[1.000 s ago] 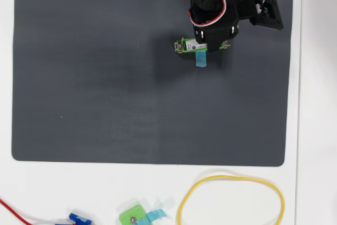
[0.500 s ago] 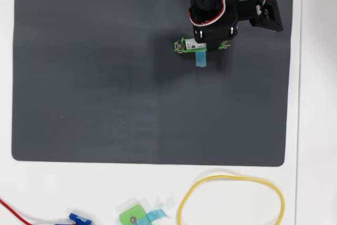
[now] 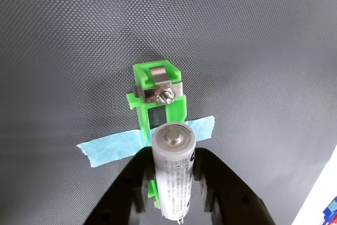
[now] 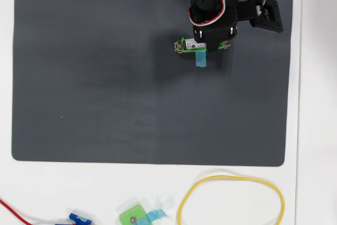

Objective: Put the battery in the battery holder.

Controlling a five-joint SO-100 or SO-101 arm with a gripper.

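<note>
Two black fingers (image 3: pixel 138 183) of pincer (image 3: pixel 174 191) clamped on battery (image 3: pixel 174 169), raised button end toward camera in wrist view. Just beyond and beneath, green holder (image 3: pixel 157 96) lying on dark mat (image 3: pixel 63 51), metal contact and screw at far end, blue tape (image 3: pixel 113 148) across it. Overhead: arm above holder (image 4: pixel 181 45) near mat's upper right; yellow loop (image 4: pixel 231 196), second green piece (image 4: pixel 131 216) on white tabletop (image 4: pixel 316 130).

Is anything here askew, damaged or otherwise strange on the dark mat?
Nothing looks damaged or spilled. The slim silver-white battery sits between the fingers of the black gripper, lined up over the narrow green battery holder, which a light blue tape strip crosses on the dark grey mat.
</note>
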